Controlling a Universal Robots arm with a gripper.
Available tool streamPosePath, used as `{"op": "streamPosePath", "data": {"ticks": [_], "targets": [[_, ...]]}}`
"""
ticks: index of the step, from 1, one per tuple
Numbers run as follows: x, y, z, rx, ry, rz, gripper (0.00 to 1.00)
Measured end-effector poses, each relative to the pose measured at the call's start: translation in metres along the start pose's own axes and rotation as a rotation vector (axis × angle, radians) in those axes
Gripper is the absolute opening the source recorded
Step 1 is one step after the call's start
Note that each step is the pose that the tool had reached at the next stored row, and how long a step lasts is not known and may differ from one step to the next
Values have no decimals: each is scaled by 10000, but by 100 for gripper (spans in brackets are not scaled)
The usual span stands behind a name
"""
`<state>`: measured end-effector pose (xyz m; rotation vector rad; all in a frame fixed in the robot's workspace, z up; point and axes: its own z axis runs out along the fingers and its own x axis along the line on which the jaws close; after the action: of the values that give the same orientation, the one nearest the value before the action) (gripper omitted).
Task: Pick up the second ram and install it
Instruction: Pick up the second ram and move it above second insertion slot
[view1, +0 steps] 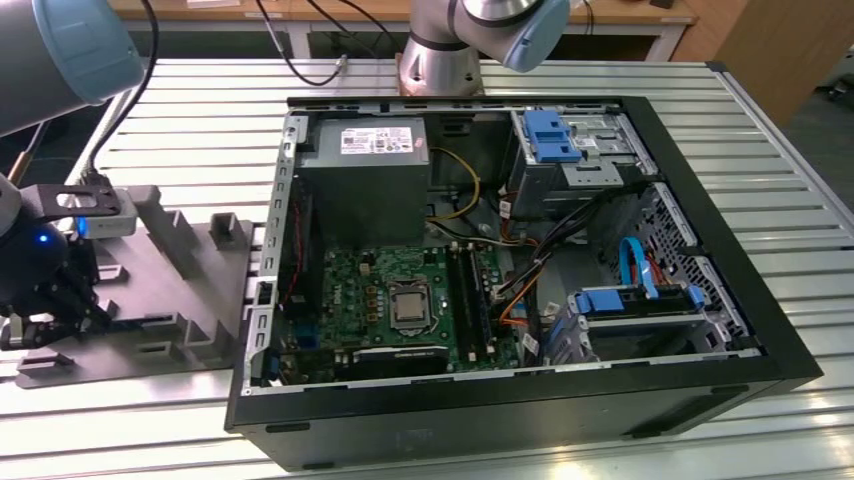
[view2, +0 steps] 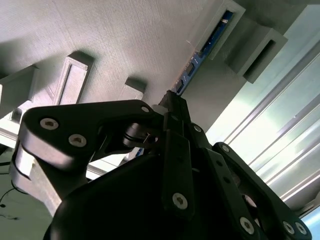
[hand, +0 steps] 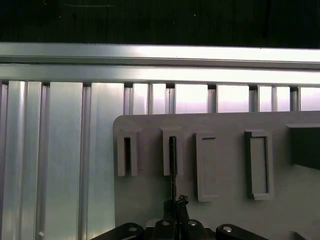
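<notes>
Claw (view1: 47, 325) is down over the grey tray (view1: 187, 300), at the exterior view's left edge of the tabletop (view1: 200, 110).

Claw state: narrow. In both wrist views the fingers come together on the near end of the second ram (view2: 200, 57), claw tip (view2: 172, 100) right on the stick. It looks pinched rather than just hovering.

Second ram: blue stick standing on edge in the tray (view2: 125, 40). It runs straight away from the claw, with its far end sitting in a raised slot block. In the first wrist view it shows edge-on as a thin dark line (hand: 172, 170) from the claw (hand: 176, 202) into that block. It has not been lifted out.

Near the claw: more slot blocks sit on the tray (hand: 140, 200) to either side of the ram's block. Past the tray edge is the ribbed metal tabletop (hand: 65, 150).

Open computer case (view1: 534, 400) is well apart from the claw, toward the exterior view's right, just beyond the tray. Inside it, the green board (view1: 400, 290) lies flat and the grey power box (view1: 363, 170) sits behind the board.
</notes>
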<state>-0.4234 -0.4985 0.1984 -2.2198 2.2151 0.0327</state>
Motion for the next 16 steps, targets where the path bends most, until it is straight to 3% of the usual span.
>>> {"op": "streamPosePath", "data": {"ticks": [10,16], "targets": [[0,0,-2,2,-1,42,12],[-1,0,-44,3,-2,39,12]]}}
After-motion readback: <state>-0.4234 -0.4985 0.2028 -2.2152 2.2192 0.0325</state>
